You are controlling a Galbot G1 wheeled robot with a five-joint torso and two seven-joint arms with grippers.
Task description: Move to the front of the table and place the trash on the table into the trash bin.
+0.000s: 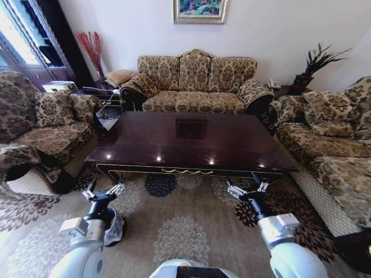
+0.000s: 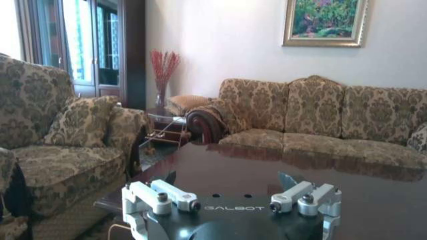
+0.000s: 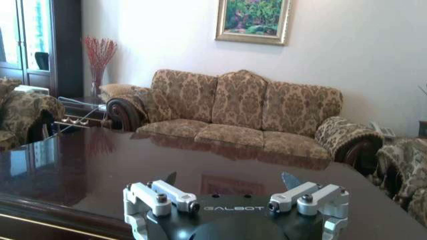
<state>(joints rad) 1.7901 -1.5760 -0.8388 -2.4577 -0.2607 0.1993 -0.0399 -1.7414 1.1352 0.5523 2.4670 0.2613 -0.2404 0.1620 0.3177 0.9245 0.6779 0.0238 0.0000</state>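
Table (image 1: 191, 142) glossy dark wood, rectangular; pincers spread.

Room: plain white wall (image 1: 272, 35) behind, framed landscape painting (image 1: 200, 10) hung above a three-seat sofa (image 1: 194, 84) in brown-gold damask. Matching armchair (image 1: 40, 124) on the left side, second sofa (image 1: 330, 145) on the right. Floor covered by beige rug (image 1: 179, 231) with dark floral medallions. Tall window (image 1: 23, 35) at far left, daylight entering. Red dried stems (image 1: 91, 46) in corner vase; potted plant (image 1: 316, 61) at far right.
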